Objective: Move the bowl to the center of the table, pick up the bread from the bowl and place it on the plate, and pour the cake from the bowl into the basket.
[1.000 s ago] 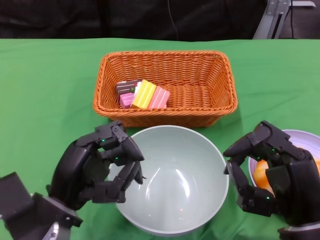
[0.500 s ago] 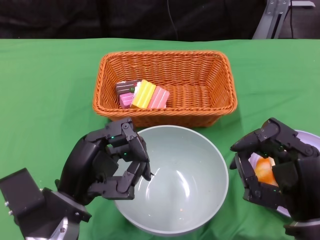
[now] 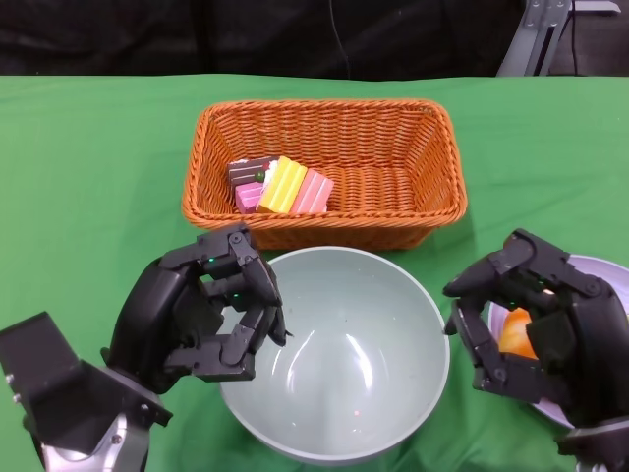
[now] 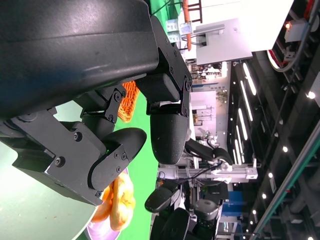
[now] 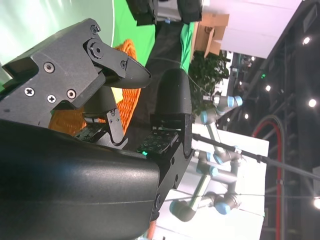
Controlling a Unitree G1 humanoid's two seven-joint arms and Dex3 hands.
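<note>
The pale green bowl (image 3: 344, 354) stands empty in front of the orange wicker basket (image 3: 324, 106). Pink, yellow and brown cake pieces (image 3: 282, 186) lie in the basket's left half. My left hand (image 3: 201, 315) hovers over the bowl's left rim with its fingers curved and apart, hiding that stretch of rim; nothing is plainly held. My right hand (image 3: 536, 339) sits just right of the bowl in a similar loose curl, holding nothing. Behind it the orange bread (image 3: 516, 334) lies on the lilac plate (image 3: 600, 267), mostly hidden. The left wrist view also shows the bread (image 4: 117, 202).
Green cloth (image 3: 88, 197) covers the table, with bare stretches to the left and right of the basket. The basket's front wall stands close behind the bowl. The plate reaches the picture's right edge.
The left hand slid right over the bowl's rim, then eased back. The right hand drew away toward the plate and came back closer. Bowl, basket and cake stayed still.
</note>
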